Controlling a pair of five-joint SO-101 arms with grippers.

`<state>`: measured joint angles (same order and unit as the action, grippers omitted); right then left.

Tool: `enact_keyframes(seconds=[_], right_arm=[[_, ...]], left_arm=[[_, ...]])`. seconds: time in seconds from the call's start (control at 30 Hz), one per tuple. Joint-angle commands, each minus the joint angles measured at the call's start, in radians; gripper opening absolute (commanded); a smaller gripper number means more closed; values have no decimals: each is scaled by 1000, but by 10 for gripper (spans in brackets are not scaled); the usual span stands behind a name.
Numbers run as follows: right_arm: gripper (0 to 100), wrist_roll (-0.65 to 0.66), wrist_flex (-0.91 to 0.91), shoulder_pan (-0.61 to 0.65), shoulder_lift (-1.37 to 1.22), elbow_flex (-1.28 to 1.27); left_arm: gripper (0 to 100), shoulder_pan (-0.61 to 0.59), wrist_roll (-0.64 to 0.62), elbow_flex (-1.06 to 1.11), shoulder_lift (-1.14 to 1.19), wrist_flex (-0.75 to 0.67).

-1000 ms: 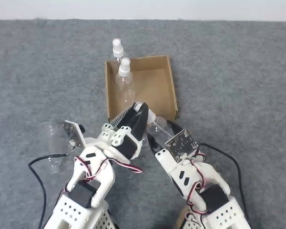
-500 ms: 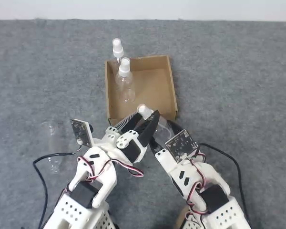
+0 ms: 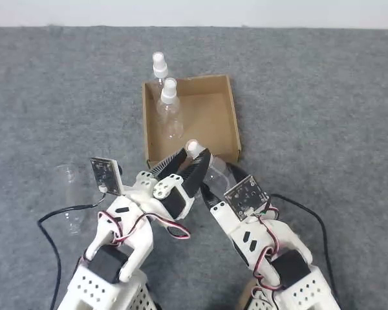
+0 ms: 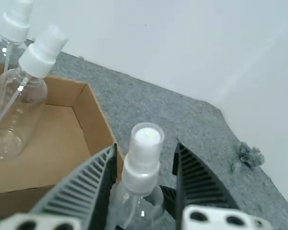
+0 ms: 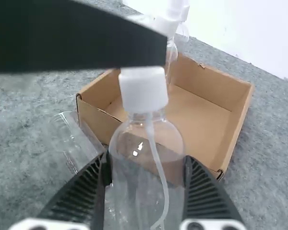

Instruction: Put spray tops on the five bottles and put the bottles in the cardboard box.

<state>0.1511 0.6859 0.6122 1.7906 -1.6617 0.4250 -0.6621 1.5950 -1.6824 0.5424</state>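
Grey carpet-like matting (image 3: 323,97) covers the table below a pale wall. Over it, the right gripper (image 5: 145,165) is clamped on the body of a clear plastic bottle (image 5: 144,143) at the 6 o'clock edge of the open brown cardboard box (image 3: 213,116). The left gripper (image 4: 145,148) has its jaws apart, flanking that bottle's white spray top (image 4: 143,153) with a slim gap on each side.

Five bottles can be counted:
- the held one;
- a capped bottle (image 3: 169,110) inside the box toward 10 o'clock;
- a second capped bottle (image 3: 160,66) just inside the box's 11 o'clock corner;
- an uncapped clear bottle (image 3: 69,194) lying on the matting at 8 o'clock from the box;
- another uncapped one lying on the matting right beside the box's near side.

That makes three spray tops and one box.
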Motion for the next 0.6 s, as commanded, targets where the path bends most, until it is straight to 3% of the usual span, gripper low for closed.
enact_keyframes(seconds=[0.0,0.33,0.57], right_arm=[[76,6,1,5,24,-21],[76,6,2,2,24,-21],[76,6,1,2,24,-21]], left_arm=[[178,-15,-6,-108,-20,48],[176,-26,-60,-197,-21,158],[174,-187,-130,-197,-21,89]])
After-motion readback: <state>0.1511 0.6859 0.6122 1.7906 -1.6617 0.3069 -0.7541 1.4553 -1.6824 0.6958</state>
